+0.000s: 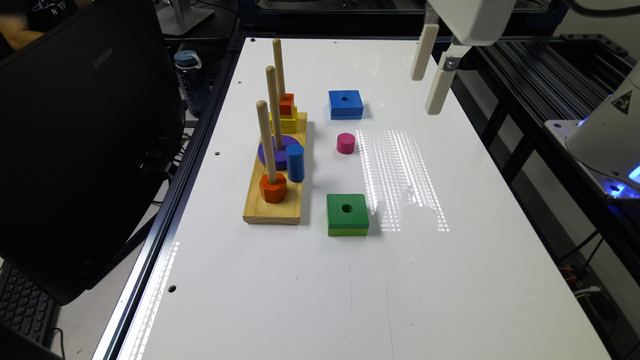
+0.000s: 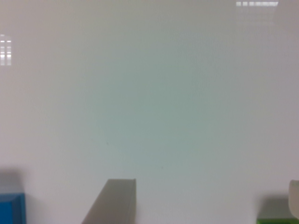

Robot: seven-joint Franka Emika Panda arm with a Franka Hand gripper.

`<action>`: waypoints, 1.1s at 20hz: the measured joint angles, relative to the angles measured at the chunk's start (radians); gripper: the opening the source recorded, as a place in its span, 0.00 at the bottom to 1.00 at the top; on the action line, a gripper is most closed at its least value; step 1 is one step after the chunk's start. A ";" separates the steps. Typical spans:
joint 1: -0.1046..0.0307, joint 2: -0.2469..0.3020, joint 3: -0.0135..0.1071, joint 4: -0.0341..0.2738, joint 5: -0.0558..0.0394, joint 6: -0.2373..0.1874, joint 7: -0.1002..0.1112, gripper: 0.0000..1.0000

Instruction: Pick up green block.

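Observation:
The green block (image 1: 347,214) lies flat on the white table (image 1: 310,290), dark green on top with lime sides and a round centre hole. It sits near the middle, just off the wooden peg board's near end. My gripper (image 1: 425,95) hangs high above the table's far part toward the exterior view's right, well away from the block. It is open and holds nothing. In the wrist view my gripper (image 2: 205,186) shows two widely spaced fingers (image 2: 114,203) over bare table, and a sliver of the green block (image 2: 278,220) shows at the frame's edge.
A blue square block (image 1: 345,104) (image 2: 11,207) and a pink cylinder (image 1: 345,143) lie beyond the green one. The wooden peg board (image 1: 275,207) holds three pegs, coloured pieces and a blue cylinder (image 1: 295,162). A black Samsung screen (image 1: 85,125) and a water bottle (image 1: 190,75) stand off the table's left edge.

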 joint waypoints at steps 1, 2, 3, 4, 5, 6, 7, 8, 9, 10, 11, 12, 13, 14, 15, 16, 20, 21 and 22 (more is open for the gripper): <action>-0.001 0.012 0.006 0.012 0.0009 0.000 0.006 1.00; -0.001 0.024 0.011 0.023 0.0009 0.000 0.010 1.00; -0.002 0.032 0.014 0.031 0.0019 0.000 0.013 1.00; -0.002 0.040 0.017 0.038 0.0019 0.000 0.016 1.00; -0.003 0.047 0.018 0.046 0.0020 0.000 0.017 1.00; -0.003 0.057 0.021 0.057 0.0021 0.000 0.018 1.00; -0.003 0.065 0.024 0.065 0.0023 0.000 0.020 1.00; -0.002 0.072 0.027 0.073 0.0024 0.000 0.024 1.00; -0.002 0.084 0.035 0.085 0.0024 0.000 0.032 1.00; -0.002 0.091 0.040 0.092 0.0024 0.000 0.036 1.00; -0.003 0.102 0.046 0.103 0.0024 0.000 0.042 1.00; -0.003 0.110 0.050 0.112 0.0024 0.000 0.047 1.00; -0.002 0.119 0.056 0.122 0.0024 0.000 0.053 1.00; -0.002 0.129 0.063 0.134 0.0024 0.000 0.059 1.00; -0.002 0.139 0.068 0.145 0.0024 0.000 0.065 1.00; -0.003 0.150 0.074 0.156 0.0023 0.000 0.071 1.00; -0.003 0.196 0.101 0.206 0.0018 0.000 0.098 1.00; -0.003 0.208 0.109 0.218 0.0012 0.000 0.107 1.00; -0.003 0.221 0.116 0.232 0.0005 0.000 0.114 1.00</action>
